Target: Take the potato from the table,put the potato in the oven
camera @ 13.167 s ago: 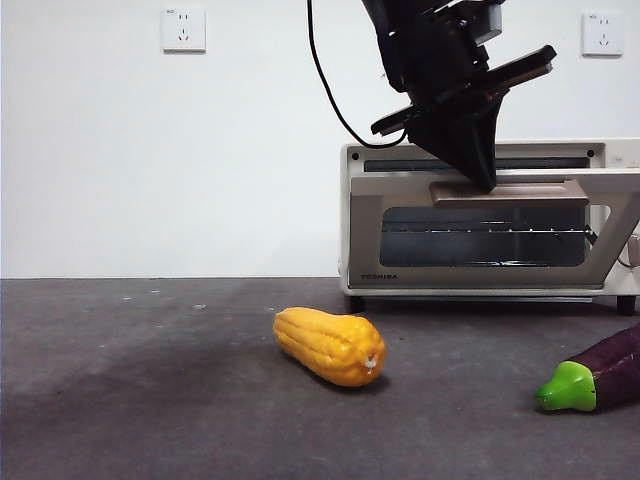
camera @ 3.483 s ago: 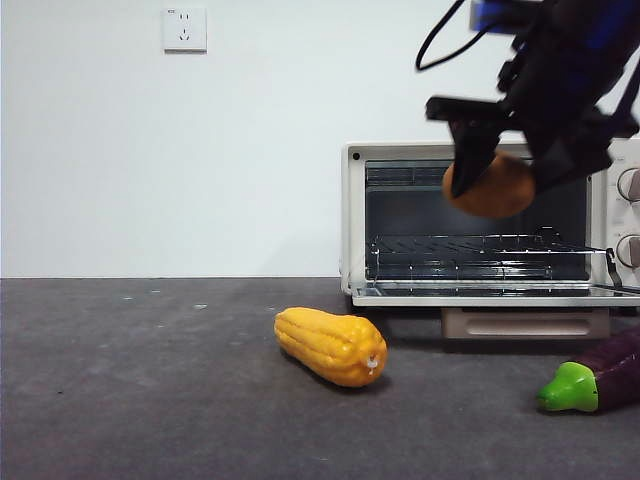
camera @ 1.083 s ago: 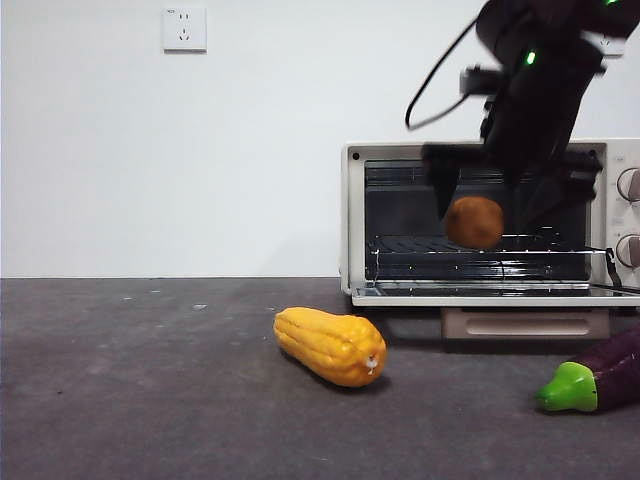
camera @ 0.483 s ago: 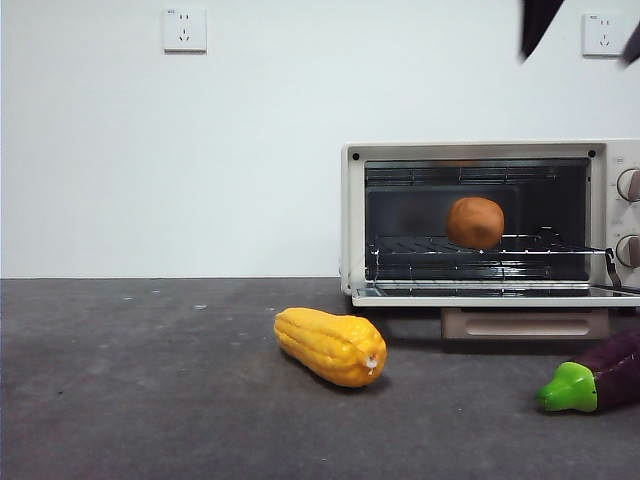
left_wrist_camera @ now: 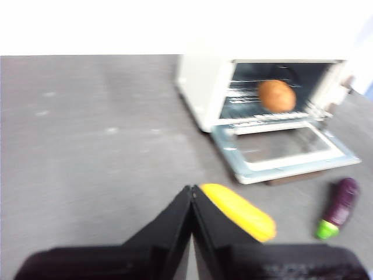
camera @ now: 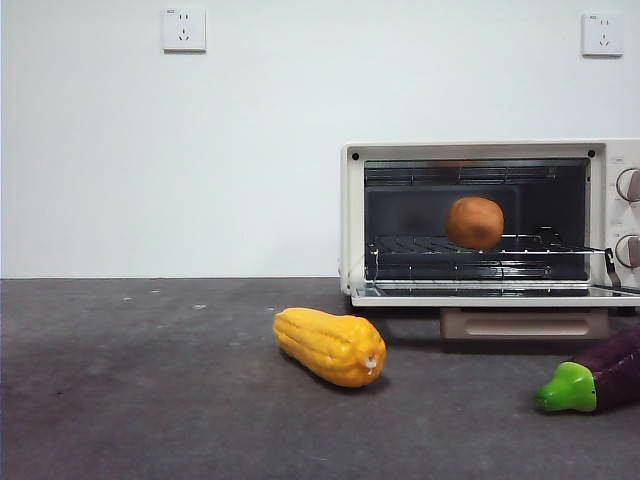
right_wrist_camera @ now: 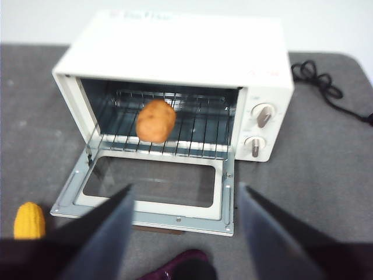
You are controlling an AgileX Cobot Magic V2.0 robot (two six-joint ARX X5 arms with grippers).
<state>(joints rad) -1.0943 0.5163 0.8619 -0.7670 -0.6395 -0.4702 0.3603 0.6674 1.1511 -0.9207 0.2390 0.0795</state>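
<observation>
The potato point(camera: 474, 222) sits on the wire rack point(camera: 480, 246) inside the oven point(camera: 352, 215), about at the middle. It is nearly round, so no clear long axis shows from the front; in the right wrist view point(right_wrist_camera: 155, 121) it looks slightly longer from front to back of the rack. Nothing touches it but the rack. The oven door point(right_wrist_camera: 148, 195) lies folded down flat, its handle point(camera: 524, 322) below the front edge, and the opening in front of the potato is unobstructed. On the table point(camera: 140, 390), the yellow cob point(camera: 331, 345) lies in front of the oven's outer corner, and the purple eggplant point(camera: 593, 378) lies near the door's knob side. The right gripper point(right_wrist_camera: 183, 233) hangs back above the door, jaws spread wide and holding nothing. The left gripper point(left_wrist_camera: 191, 198) waits well apart, its jaws pressed together, empty.
</observation>
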